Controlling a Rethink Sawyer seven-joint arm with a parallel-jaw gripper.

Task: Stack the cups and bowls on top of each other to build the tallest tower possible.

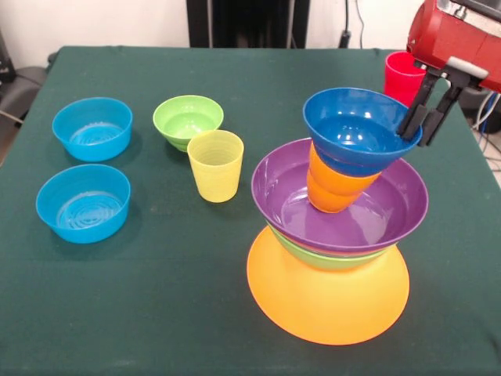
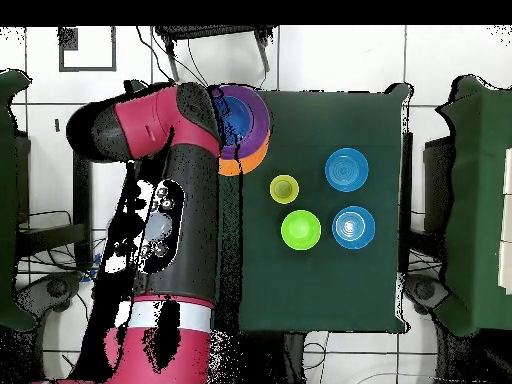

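Blue bowl (image 1: 356, 127) tops the tower (image 1: 333, 235), its rim pinched by the gripper (image 1: 416, 125).

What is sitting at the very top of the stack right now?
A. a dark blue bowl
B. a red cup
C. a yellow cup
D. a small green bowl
A: the dark blue bowl rests tilted on the orange cup inside the purple bowl, with the gripper at its rim.
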